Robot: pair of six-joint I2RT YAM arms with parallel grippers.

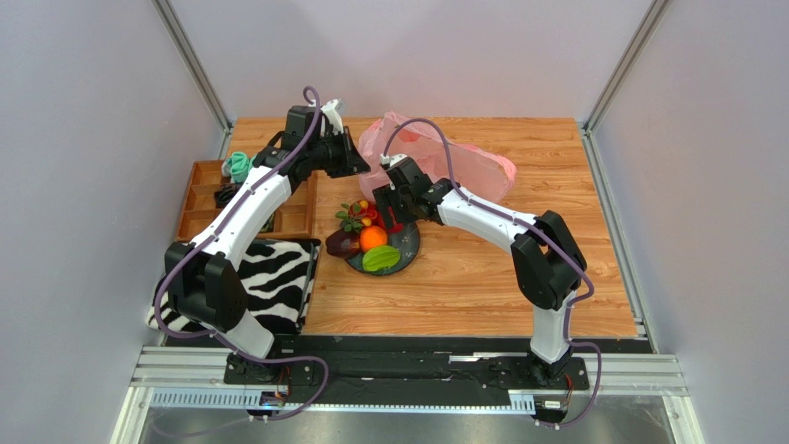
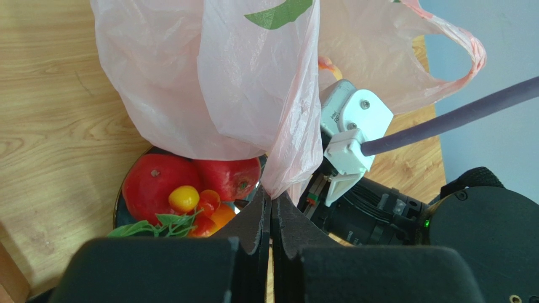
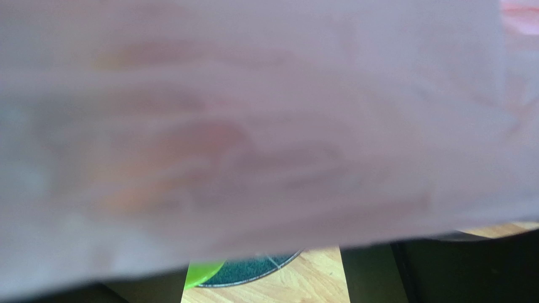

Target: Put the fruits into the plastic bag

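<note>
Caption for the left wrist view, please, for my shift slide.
Left end effector shut on the pink plastic bag edge, fruits lying just beyond.

Both the left arm [image 1: 243, 215] and the right arm [image 1: 482, 217] had white shells on their long links and black housings at the joints. A purple-grey cable [image 1: 167, 287] ran along each arm. The left gripper [image 2: 271, 205] had black fingers [image 2: 250, 233] with matte, foam-like faces. Beyond those fingers was the right arm's white wrist bracket [image 2: 354, 123], which bore silver screws [image 2: 365, 105] and took the purple cable. Beside the bracket, a black ribbed body showed a small green light [image 2: 427, 222].
</note>
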